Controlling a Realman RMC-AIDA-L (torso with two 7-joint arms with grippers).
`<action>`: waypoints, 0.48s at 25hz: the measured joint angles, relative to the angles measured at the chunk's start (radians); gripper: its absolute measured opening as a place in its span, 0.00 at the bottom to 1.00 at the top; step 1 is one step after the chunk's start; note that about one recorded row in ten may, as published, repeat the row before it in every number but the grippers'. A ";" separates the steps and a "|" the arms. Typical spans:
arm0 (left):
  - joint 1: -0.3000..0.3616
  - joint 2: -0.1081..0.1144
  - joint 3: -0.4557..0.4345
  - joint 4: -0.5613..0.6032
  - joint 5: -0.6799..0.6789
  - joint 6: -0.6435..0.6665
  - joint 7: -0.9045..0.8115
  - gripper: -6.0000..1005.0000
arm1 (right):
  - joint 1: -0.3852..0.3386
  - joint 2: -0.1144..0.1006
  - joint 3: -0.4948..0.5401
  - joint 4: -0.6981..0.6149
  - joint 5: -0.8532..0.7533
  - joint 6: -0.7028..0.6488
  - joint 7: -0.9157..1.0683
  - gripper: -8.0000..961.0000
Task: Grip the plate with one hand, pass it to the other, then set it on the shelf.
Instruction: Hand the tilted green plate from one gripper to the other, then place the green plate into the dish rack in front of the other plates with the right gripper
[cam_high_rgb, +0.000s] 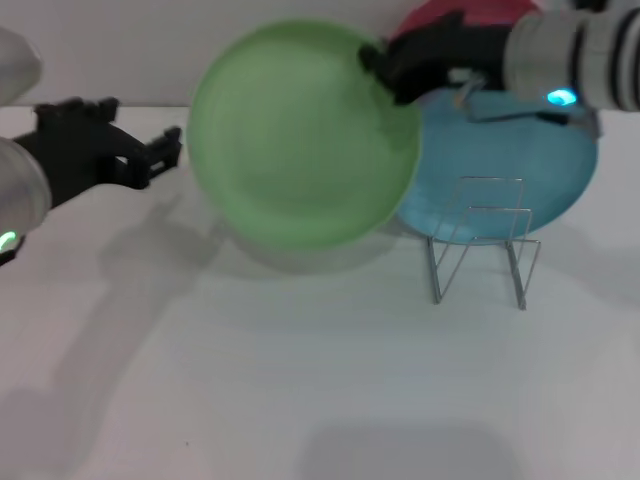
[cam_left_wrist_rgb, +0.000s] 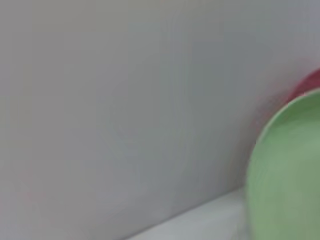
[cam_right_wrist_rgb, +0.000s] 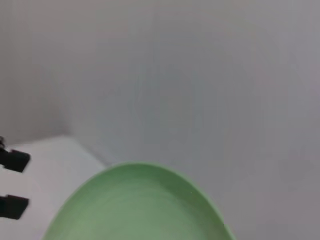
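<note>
My head view is soft and evenly lit; the plate (cam_high_rgb: 300, 135) looks smeared at its rim. Faint grey shadows fall on the table (cam_high_rgb: 300, 380) toward its near-left corner. Both my wrist views are hazy and out of focus.

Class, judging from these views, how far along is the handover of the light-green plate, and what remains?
Done: the right gripper has gripped the large round light-green plastic plate by its rim and holds it raised off the table. In hand: the open left gripper draws back from the plate's opposite edge, not touching. Left: only setting it in the thin silver wire rack.
</note>
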 joint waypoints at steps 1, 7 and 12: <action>0.000 0.000 0.000 0.000 0.000 0.000 0.000 0.67 | 0.000 0.000 0.000 0.000 0.000 0.000 0.000 0.06; 0.074 0.001 0.006 0.008 0.001 0.158 0.024 0.67 | -0.188 0.000 0.000 0.147 0.234 0.005 -0.257 0.06; 0.080 0.001 0.010 0.033 -0.002 0.187 0.026 0.67 | -0.331 0.002 -0.010 0.141 0.454 0.007 -0.575 0.06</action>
